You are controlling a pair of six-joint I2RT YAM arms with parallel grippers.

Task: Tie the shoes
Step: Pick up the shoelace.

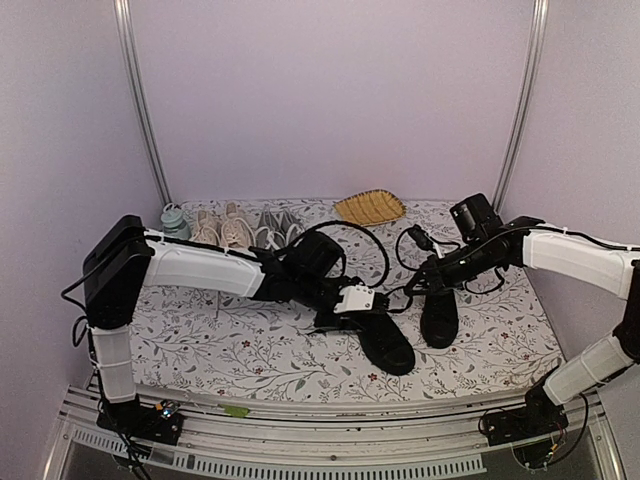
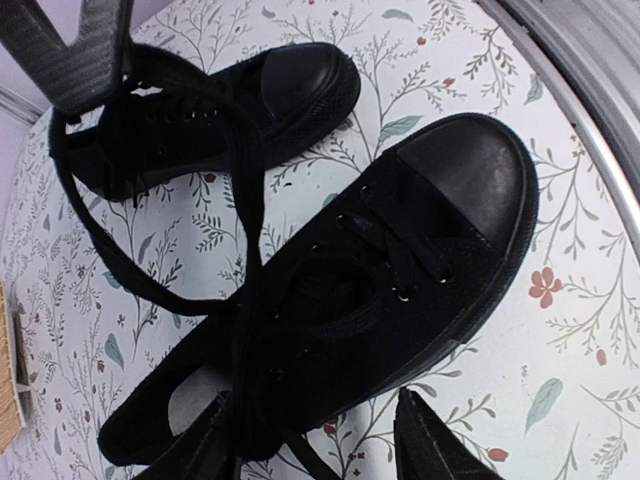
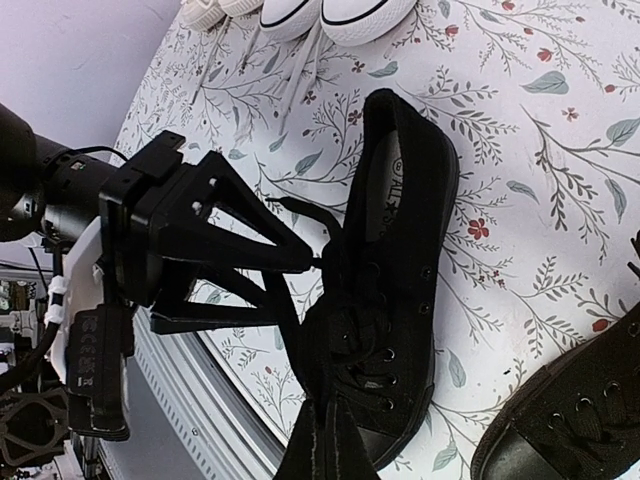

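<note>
Two all-black low-top sneakers lie mid-table, the left shoe (image 1: 385,345) and the right shoe (image 1: 438,315). In the left wrist view the left shoe (image 2: 400,270) lies below the camera and the right shoe (image 2: 230,110) lies beyond it. My left gripper (image 1: 340,318) is open over the left shoe's heel end (image 2: 315,400), with a long black lace (image 2: 245,250) running past its left finger. My right gripper (image 1: 418,280) is shut on a lace of the left shoe (image 3: 390,270) and holds it up loosely. The left gripper's spread fingers (image 3: 300,255) show beside that lace.
A beige pair (image 1: 222,228) and a grey pair with white toe caps (image 1: 275,225) stand at the back, beside a teal object (image 1: 175,220). A woven yellow item (image 1: 370,207) and looping black cables (image 1: 375,245) lie behind the shoes. The table's metal rail (image 1: 300,425) runs along the near edge.
</note>
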